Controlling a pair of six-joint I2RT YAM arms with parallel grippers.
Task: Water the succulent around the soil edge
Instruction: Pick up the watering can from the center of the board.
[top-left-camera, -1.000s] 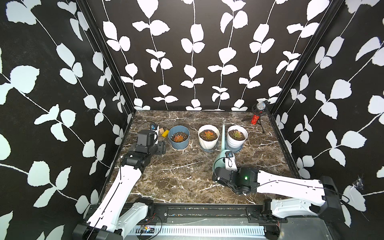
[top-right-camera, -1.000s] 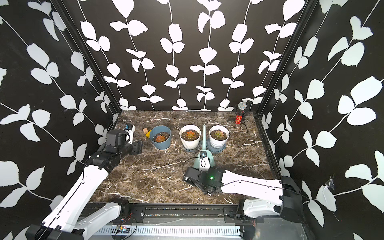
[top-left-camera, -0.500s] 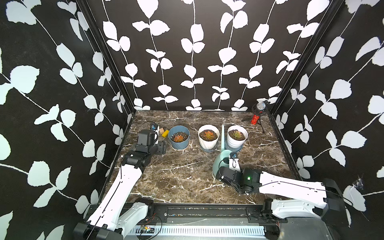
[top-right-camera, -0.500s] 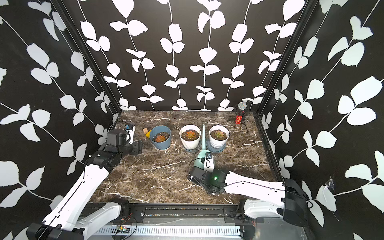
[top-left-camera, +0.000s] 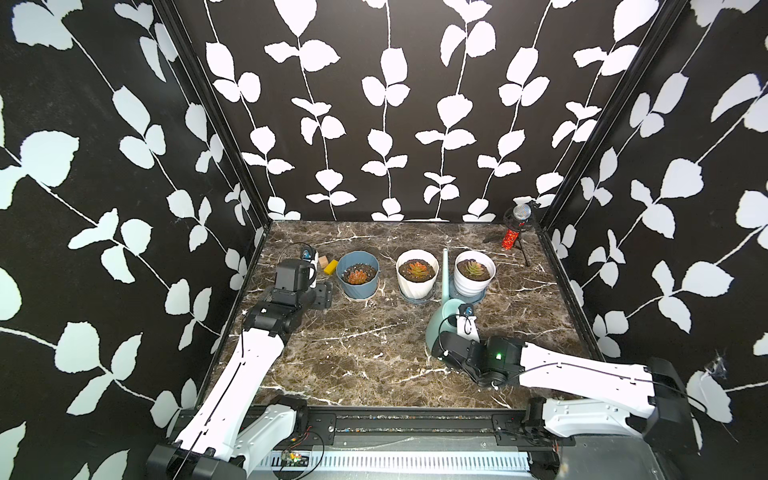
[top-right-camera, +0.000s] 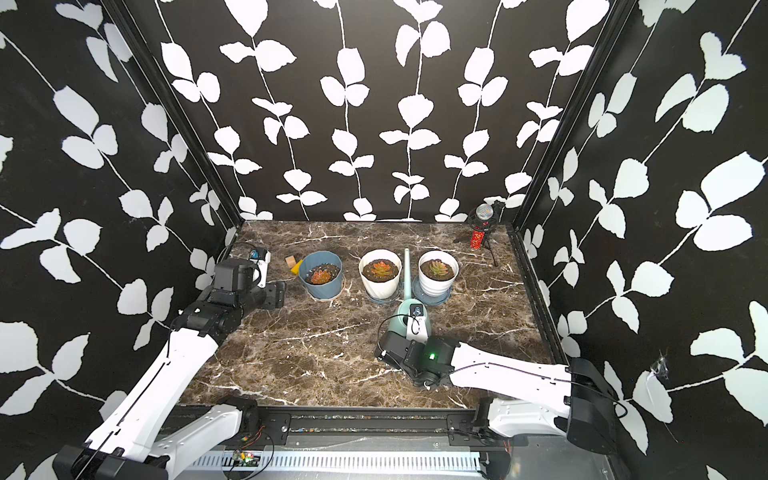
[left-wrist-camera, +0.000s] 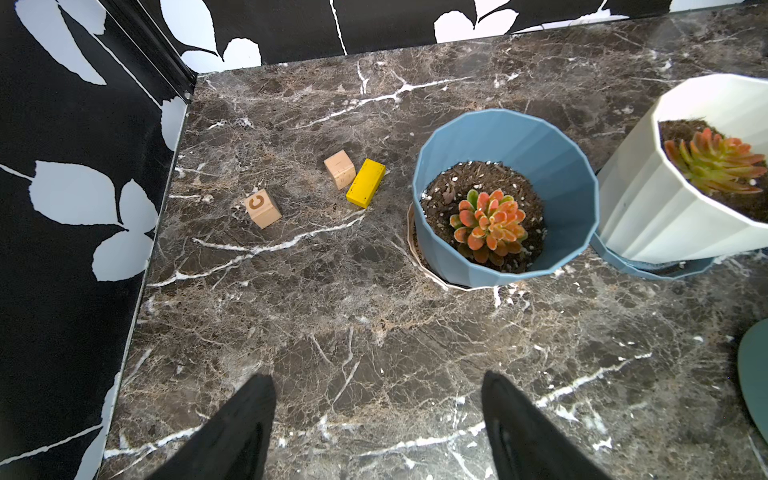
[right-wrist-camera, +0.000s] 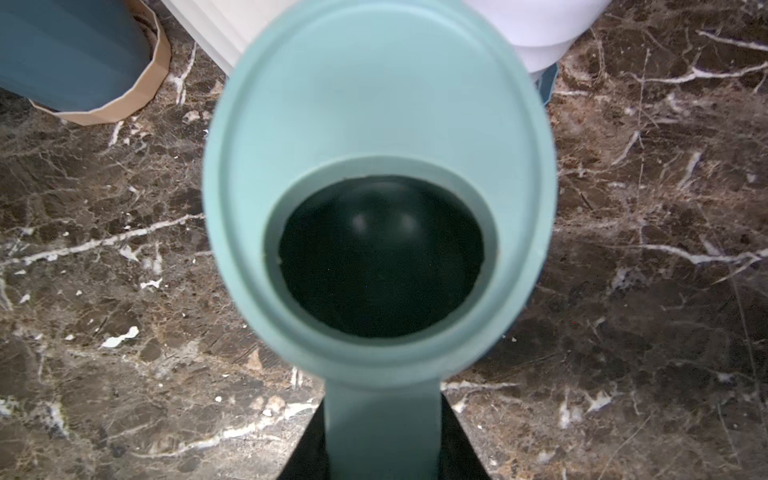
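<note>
Three potted succulents stand in a row at the back: one in a blue pot (top-left-camera: 357, 274) and one in each of two white pots (top-left-camera: 417, 272) (top-left-camera: 475, 272). A teal watering can (top-left-camera: 441, 322) sits on the marble in front of the two white pots. Its long spout (top-left-camera: 445, 270) rises between them. My right gripper (right-wrist-camera: 382, 419) is shut on the can's handle (right-wrist-camera: 382, 440), and the can's dark filler hole (right-wrist-camera: 380, 253) faces the wrist camera. My left gripper (left-wrist-camera: 378, 399) hangs open and empty over bare marble, left of the blue pot (left-wrist-camera: 505, 195).
Two wooden cubes (left-wrist-camera: 262, 208) (left-wrist-camera: 340, 169) and a yellow block (left-wrist-camera: 365, 183) lie left of the blue pot. A microphone on a small tripod (top-left-camera: 517, 228) stands in the back right corner. Patterned walls close in three sides.
My right gripper's jaws have closed on the watering can's handle, with the wrist shifting slightly right. The can stays where it was. The left arm has not moved.
</note>
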